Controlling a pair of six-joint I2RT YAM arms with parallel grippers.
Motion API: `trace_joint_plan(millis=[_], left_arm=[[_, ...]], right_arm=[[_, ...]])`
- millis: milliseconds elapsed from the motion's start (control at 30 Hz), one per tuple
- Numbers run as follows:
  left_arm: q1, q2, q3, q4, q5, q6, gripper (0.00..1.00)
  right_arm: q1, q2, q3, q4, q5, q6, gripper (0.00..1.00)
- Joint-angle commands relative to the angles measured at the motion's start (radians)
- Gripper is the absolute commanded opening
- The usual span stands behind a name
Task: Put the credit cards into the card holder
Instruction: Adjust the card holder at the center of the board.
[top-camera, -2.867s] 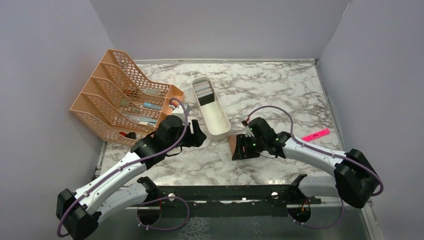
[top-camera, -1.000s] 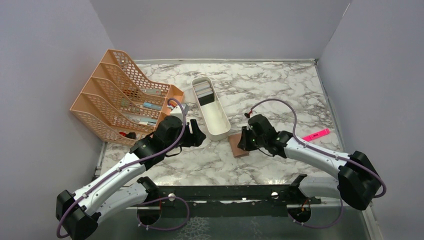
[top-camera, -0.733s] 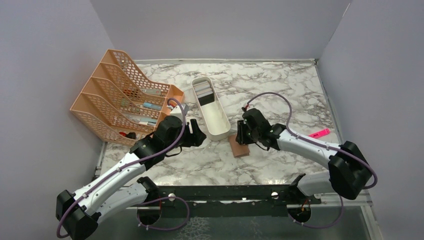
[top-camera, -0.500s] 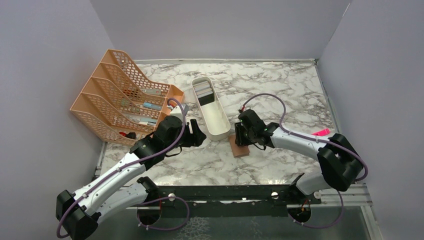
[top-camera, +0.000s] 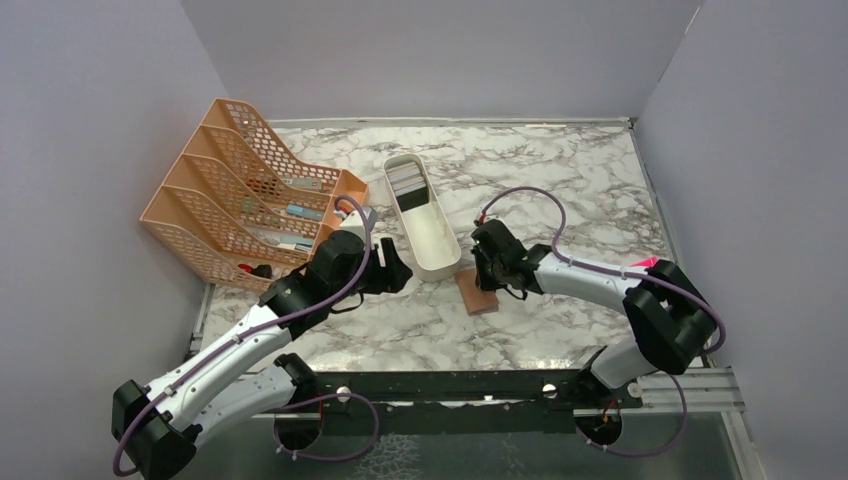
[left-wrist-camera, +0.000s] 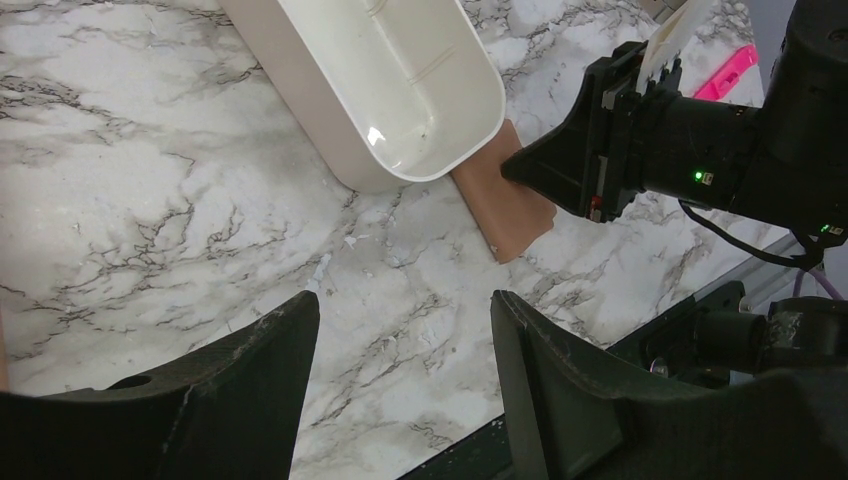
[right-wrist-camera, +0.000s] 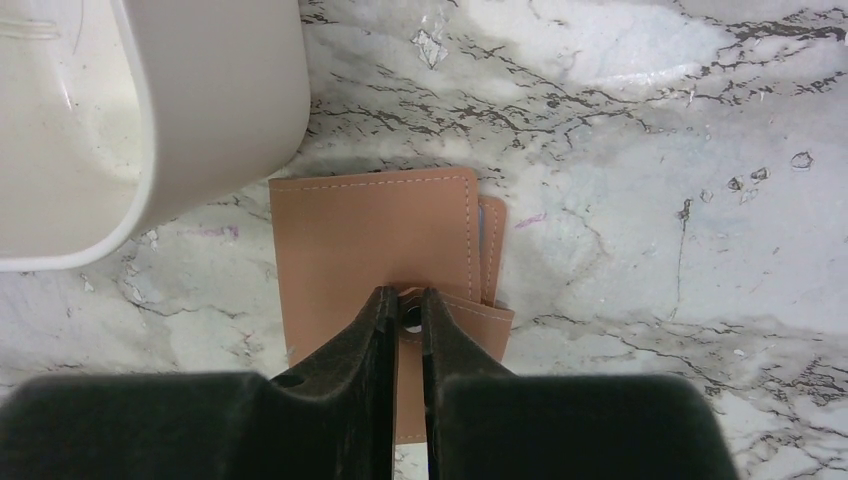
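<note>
At the white tray's (top-camera: 441, 266) 5 o'clock, touching its near end, your card holder (top-camera: 478, 297) lies flat on the desk (top-camera: 560, 180). Right pincer (right-wrist-camera: 407, 302) is pinched on its snap tab. Left pincer (left-wrist-camera: 400, 300) hangs open.

Marbled counter (top-camera: 560, 170) carrying an orange mesh file rack (top-camera: 230, 190) at left and a white oblong tray (top-camera: 430, 235) at centre. Tan card holder (top-camera: 480, 298) lies just beside the tray, pink highlighter (left-wrist-camera: 730, 70) at right.

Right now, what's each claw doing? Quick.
Left claw: open, holding nothing.
Right claw: closed, pinching the card holder by its flap.
</note>
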Motion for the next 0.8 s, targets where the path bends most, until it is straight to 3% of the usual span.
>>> trace_joint_plan(millis=[0, 233, 567, 767], left_arm=[[0.003, -0.012, 0.024, 0.002, -0.004, 0.005, 0.67], [0.004, -0.023, 0.021, -0.002, -0.006, 0.001, 0.67], [0.003, -0.044, 0.015, -0.012, -0.011, 0.001, 0.67], [0.003, -0.016, -0.005, 0.003, 0.003, 0.008, 0.64]], right_arm=[[0.001, 0.026, -0.019, -0.048, 0.062, -0.004, 0.01], [0.001, -0.034, -0.076, 0.045, -0.067, 0.019, 0.01], [0.001, -0.126, -0.196, 0.277, -0.444, 0.166, 0.01], [0.001, -0.162, -0.217, 0.343, -0.527, 0.253, 0.01]])
